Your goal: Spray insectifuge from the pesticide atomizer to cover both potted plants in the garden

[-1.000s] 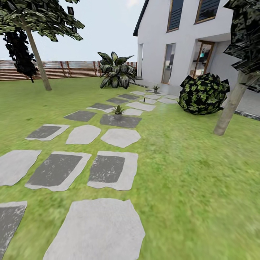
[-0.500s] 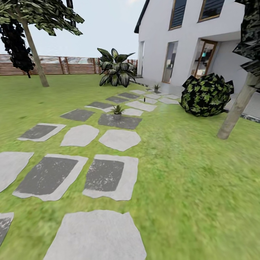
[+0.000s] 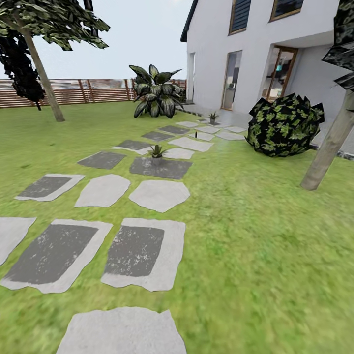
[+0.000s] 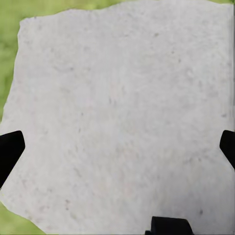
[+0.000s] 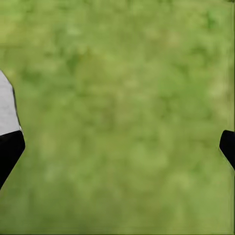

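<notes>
While both claws gape empty, lawn (image 3: 255, 236) lies open beside stepping stones (image 3: 160, 195); atomizer (image 3: 196, 134) perhaps ahead.

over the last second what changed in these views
The camera rolled forward along the stone path: the whole head view shifted, near stones sliding down the picture. Nothing was grasped or released. The near potted plant, far potted plant and atomizer kept their places on the stones.
</notes>
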Robot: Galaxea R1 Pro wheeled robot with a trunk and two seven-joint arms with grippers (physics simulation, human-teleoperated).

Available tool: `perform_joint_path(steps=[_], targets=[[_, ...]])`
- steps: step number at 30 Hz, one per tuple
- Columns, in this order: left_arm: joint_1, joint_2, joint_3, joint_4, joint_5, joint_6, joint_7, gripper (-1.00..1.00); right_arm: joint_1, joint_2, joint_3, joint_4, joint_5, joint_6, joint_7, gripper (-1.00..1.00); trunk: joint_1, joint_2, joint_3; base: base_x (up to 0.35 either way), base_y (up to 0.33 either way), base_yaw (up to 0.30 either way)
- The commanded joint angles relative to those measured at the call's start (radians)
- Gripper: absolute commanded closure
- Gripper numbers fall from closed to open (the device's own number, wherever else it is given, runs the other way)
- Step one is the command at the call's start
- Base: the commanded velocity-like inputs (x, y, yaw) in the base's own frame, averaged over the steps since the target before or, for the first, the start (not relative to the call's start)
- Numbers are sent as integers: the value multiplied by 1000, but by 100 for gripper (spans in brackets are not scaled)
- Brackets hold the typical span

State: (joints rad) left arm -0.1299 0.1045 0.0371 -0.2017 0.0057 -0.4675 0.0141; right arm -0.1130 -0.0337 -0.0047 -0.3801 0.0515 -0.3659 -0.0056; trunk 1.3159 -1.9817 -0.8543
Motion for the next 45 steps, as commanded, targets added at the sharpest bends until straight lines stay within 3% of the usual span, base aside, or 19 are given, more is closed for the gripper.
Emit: perform_joint_path(steps=[1, 36, 45], targets=[[-1, 0, 3, 1, 0, -3, 0, -100, -1, 0, 0, 1, 5, -3, -1, -100, 0, 0, -1, 326, -106, 0], [-3, -4, 4, -7, 1, -3, -3, -100, -1, 0, -1, 0, 5, -3, -1, -100, 0, 0, -1, 326, -87, 0], [-44, -13, 5, -20, 3, 3, -10, -100, -1, 0, -1, 0, 4, -2, -1, -100, 0, 0, -1, 326, -85, 0]])
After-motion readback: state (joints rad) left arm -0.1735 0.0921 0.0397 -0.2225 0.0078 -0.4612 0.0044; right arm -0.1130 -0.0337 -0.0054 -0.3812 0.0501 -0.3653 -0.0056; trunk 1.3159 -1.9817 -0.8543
